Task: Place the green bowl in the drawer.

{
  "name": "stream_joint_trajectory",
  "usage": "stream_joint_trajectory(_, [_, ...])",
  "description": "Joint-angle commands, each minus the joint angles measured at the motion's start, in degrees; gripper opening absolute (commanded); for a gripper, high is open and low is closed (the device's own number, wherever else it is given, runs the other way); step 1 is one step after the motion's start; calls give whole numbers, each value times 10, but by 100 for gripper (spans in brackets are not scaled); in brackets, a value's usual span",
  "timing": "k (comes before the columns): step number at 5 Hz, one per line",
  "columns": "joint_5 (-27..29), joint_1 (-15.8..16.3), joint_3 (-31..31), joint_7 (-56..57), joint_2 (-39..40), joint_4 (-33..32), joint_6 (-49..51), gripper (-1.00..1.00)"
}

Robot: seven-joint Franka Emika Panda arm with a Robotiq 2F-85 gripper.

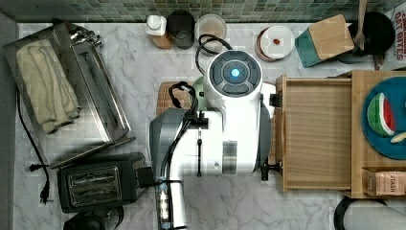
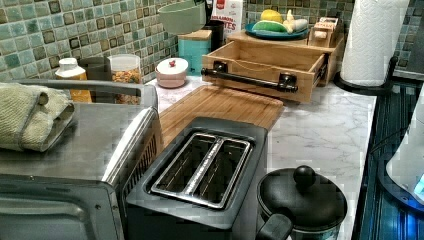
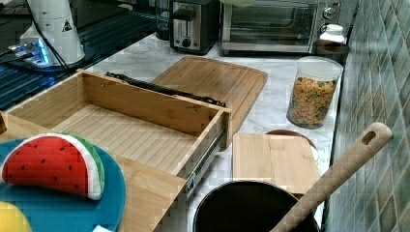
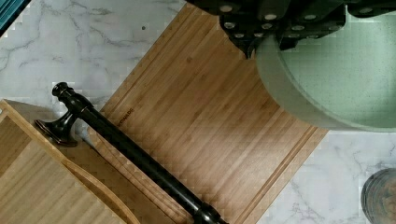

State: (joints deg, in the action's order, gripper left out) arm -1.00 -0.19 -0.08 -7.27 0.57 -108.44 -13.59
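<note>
The pale green bowl [image 4: 336,74] hangs in the air above the wooden cutting board [image 4: 201,116]. My gripper [image 4: 267,43] is shut on its rim. In the left view the green bowl [image 2: 182,16] floats high, to the left view's left of the drawer [image 2: 260,75]. From the top, the arm covers most of the green bowl [image 1: 198,87]; a sliver shows beside the wrist. The drawer [image 1: 313,82] is pulled open with its bare wooden floor showing, and its dark bar handle [image 4: 135,156] faces the cutting board. The drawer [image 3: 145,108] holds nothing.
A blue plate with a watermelon slice [image 1: 383,115] rests on the cabinet over the drawer. Jars [image 1: 210,26], a lidded dish [image 1: 276,42] and a teal box [image 1: 325,40] line the tiled wall. A toaster [image 1: 95,184] and toaster oven [image 1: 72,86] stand on the top view's left.
</note>
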Motion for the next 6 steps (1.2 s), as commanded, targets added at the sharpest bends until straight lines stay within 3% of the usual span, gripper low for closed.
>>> stream_joint_trajectory(1, [0, -13, -11, 12, -7, 0, 1, -100])
stream_joint_trajectory(3, [8, -53, -55, 55, -64, -94, -113, -100])
stream_joint_trajectory(6, [12, -100, -121, 107, -50, -97, -136, -100])
